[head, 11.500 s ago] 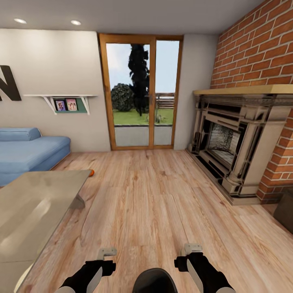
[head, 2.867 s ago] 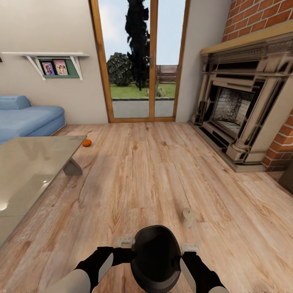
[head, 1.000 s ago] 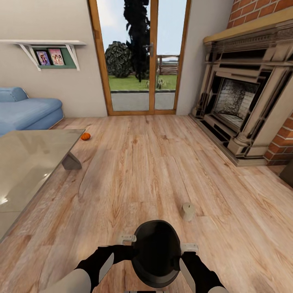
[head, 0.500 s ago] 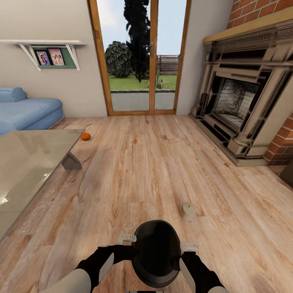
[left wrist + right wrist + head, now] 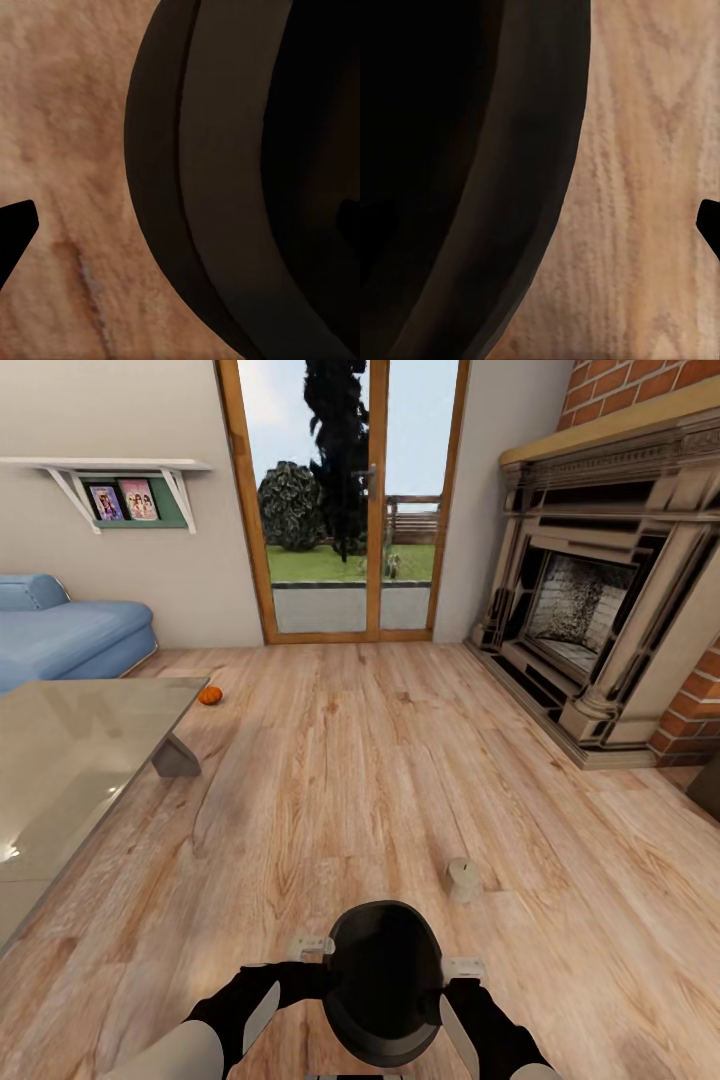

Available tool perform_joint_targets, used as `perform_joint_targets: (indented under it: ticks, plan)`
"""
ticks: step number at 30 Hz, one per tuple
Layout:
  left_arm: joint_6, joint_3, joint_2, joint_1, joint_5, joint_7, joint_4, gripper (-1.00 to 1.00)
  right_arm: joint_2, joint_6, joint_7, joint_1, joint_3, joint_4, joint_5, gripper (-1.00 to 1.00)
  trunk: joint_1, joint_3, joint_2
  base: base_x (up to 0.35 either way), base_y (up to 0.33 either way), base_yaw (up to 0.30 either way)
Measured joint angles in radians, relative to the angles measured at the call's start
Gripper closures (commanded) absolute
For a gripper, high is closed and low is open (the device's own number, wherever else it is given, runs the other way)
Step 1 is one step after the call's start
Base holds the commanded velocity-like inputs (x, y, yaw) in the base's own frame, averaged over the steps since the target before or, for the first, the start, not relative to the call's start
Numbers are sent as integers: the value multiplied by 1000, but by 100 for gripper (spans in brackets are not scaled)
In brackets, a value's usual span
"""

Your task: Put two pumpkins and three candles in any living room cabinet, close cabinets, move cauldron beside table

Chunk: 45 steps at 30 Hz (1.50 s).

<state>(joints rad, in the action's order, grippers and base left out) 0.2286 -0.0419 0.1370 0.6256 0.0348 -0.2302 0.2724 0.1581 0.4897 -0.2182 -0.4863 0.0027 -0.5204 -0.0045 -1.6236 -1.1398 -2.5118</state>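
Cauldron [image 5: 384,980] matte black; table [image 5: 70,760] top glossy glass; floor [image 5: 350,780] grained wood; fireplace [image 5: 590,620] stone.

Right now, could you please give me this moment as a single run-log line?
cauldron: between both pincers, over floor | candle: upright on floor, right of cauldron | pumpkin: floor, by table corner | pincer states: unclear

Black arms [image 5: 250,1000] (black fingers [image 5: 310,943]).
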Motion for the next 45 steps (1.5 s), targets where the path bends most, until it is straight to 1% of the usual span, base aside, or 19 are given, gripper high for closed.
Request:
perform_joint_targets:
  ticks: [3, 10, 14, 19, 24, 43, 44, 45]
  plan:
    - [-4, 0, -1, 0, 0, 1, 0, -100, 1, 0, 7, 0, 0, 0, -1, -100, 0, 0, 0, 0, 0, 0]
    - [-10, 0, 0, 0, 0, 1, -1, -100, 0, 2, 69, 0, 0, -1, -1, -100, 0, 0, 0, 0, 0, 0]
    - [-10, 0, 0, 0, 0, 1, -1, -100, 0, 2, 80, 0, 0, -1, -1, -100, 0, 0, 0, 0, 0, 0]
    - [-11, 0, 0, 0, 0, 1, -1, -100, -1, 2, 84, 0, 0, -1, -1, -100, 0, 0, 0, 0, 0, 0]
    - [-12, 0, 0, 0, 0, 1, -1, -100, -2, 2, 85, 0, 0, -1, -1, -100, -2, -19, -1, 0, 0, 0]
    - [-14, 0, 0, 0, 0, 4, -1, -100, -2, 3, 87, 0, 0, -1, -1, -100, -2, -19, -1, 0, 0, 0]
    - [-14, 0, 0, 0, 0, 4, -1, 100, -2, 3, 87, 0, 0, -1, -1, -100, -2, -19, -1, 0, 0, 0]
    - [-14, 0, 0, 0, 0, 4, -1, 100, -2, 3, 87, 0, 0, -1, -1, -100, -2, -19, -1, 0, 0, 0]
